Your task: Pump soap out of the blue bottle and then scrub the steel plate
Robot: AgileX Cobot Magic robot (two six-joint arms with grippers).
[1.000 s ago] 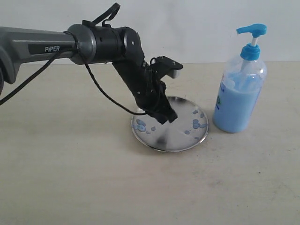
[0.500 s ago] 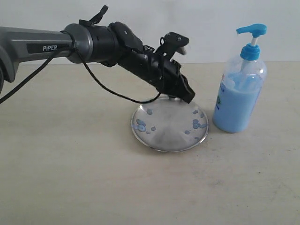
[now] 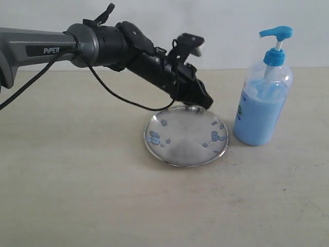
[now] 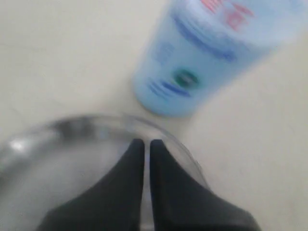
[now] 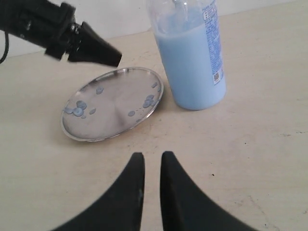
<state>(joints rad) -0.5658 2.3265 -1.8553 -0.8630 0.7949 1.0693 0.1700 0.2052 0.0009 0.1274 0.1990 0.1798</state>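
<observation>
The steel plate (image 3: 185,146) lies flat on the table, with pale blue soap blobs (image 3: 154,137) near its left and right rims. The blue bottle (image 3: 259,116) stands upright just right of it, about two-thirds full of soap, its pump head up. My left gripper (image 3: 205,102) hovers shut over the plate's far rim, tips pointing toward the bottle, with nothing held. In the left wrist view the gripper (image 4: 144,141) is above the plate rim (image 4: 72,124), with the bottle (image 4: 207,57) beyond. My right gripper (image 5: 153,155) is shut and empty above bare table, short of the plate (image 5: 113,103) and bottle (image 5: 192,62).
A pale wall (image 3: 231,31) backs the beige table (image 3: 77,180). The left arm's black cable (image 3: 118,100) hangs below the forearm, left of the plate.
My left gripper has risen off the middle of the plate and swung to its far rim, toward the bottle. The plate, the blobs and the bottle have stayed put.
</observation>
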